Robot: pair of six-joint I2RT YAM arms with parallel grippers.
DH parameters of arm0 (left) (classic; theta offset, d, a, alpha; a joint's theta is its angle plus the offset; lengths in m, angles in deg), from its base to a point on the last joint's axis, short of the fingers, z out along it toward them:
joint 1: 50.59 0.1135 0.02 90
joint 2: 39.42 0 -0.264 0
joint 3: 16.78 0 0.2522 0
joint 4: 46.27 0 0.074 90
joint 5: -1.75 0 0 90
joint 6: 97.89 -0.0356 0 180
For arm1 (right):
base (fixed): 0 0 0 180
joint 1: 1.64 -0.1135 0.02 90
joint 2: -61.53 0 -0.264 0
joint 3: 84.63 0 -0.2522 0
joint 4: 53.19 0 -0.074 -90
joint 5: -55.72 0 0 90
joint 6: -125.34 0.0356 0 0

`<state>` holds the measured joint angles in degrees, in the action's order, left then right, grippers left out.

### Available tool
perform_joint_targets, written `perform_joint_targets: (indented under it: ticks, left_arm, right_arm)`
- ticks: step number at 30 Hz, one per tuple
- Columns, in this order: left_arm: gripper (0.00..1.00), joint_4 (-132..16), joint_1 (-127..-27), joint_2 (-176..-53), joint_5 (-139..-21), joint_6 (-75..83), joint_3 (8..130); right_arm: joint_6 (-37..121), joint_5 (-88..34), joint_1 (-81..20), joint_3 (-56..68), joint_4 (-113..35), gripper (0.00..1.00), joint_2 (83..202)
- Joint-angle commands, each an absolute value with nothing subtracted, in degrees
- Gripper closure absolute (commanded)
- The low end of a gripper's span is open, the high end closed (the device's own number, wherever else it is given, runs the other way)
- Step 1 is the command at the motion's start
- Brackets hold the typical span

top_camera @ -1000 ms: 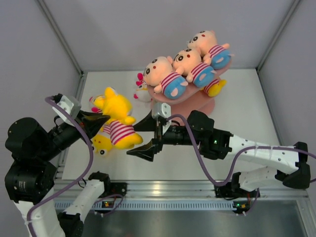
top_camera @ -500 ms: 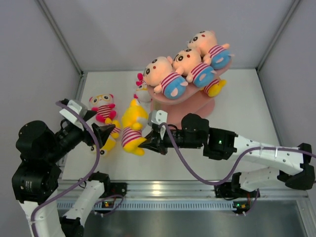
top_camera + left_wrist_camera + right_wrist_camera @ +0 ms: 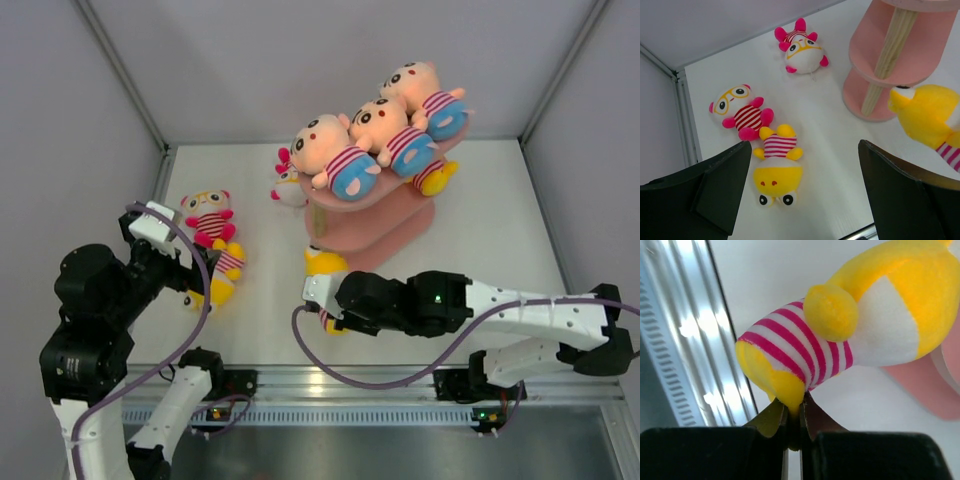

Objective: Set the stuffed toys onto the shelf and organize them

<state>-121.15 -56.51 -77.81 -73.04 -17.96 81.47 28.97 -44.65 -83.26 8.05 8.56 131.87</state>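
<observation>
My right fingers (image 3: 807, 417) are clamped on a yellow toy (image 3: 865, 325); my left fingers (image 3: 715, 190) stand wide apart, holding nothing.

I pinch the striped-shirt yellow toy by its yellow lower end, near the foot of the pink shelf (image 3: 390, 215). Three peach toys (image 3: 385, 130) lie side by side on the shelf's top board, and a yellow-legged toy (image 3: 432, 177) sits on a board beneath them. Below my left fingers, on the counter (image 3: 480, 230), a pink-limbed toy (image 3: 740, 112) with glasses and a second yellow toy (image 3: 775, 165) lie just beside each other. A white-faced toy (image 3: 802, 47) lies farther off, near the shelf.
</observation>
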Motion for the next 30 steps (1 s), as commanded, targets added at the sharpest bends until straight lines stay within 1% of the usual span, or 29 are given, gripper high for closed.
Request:
perform_joint_targets:
  ticks: [1,2,3,5,6,10,14,19,25,29,30]
  left_arm:
    - [0.06,-120.14,-56.22,-77.56,-74.54,-18.44,81.18]
    - [0.06,-120.14,-56.22,-77.39,-74.53,-18.61,81.09]
    - [0.06,-120.14,-56.22,-77.3,-74.62,-18.7,80.74]
    - [0.06,-120.14,-56.22,-77.21,-74.8,-18.79,80.3]
    - [0.06,-120.14,-56.22,-77.21,-75.15,-18.79,79.6]
    - [0.06,-120.15,-56.22,-77.21,-75.76,-18.88,78.28]
    - [0.06,-120.23,-56.22,-77.21,-75.41,-18.88,78.01]
    - [0.06,-120.32,-56.22,-77.04,-75.41,-18.97,77.92]
    - [0.06,-120.23,-56.22,-77.04,-75.41,-19.14,77.48]
    - [0.06,-120.15,-56.22,-77.48,-75.06,-18.97,77.48]
    - [0.06,-120.23,-56.22,-77.65,-74.98,-19.05,77.48]
  right_arm:
    - [30.41,-63.43,-83.9,4.09,26.56,1.0,135.79]
    - [31.55,-66.42,-83.81,4.09,28.58,1.0,136.75]
    - [32.0,-71.93,-83.81,4.09,31.3,1.0,137.11]
    - [33.22,-76.27,-83.81,3.65,33.95,1.0,136.94]
    - [34.62,-80.64,-83.81,2.95,36.4,1.0,136.85]
    - [38.15,-90.6,-83.81,2.24,42.64,1.0,136.5]
    - [37.11,-99.64,-83.81,3.56,46.27,1.0,137.38]
    - [37.18,-105.11,-83.73,1.63,46.27,1.0,136.94]
    - [36.31,-109.51,-83.46,2.51,46.27,1.0,132.37]
    - [35.87,-112.49,-81.62,0.76,45.57,1.0,131.92]
    - [33.78,-112.68,-80.75,0.49,44.61,1.0,132.19]
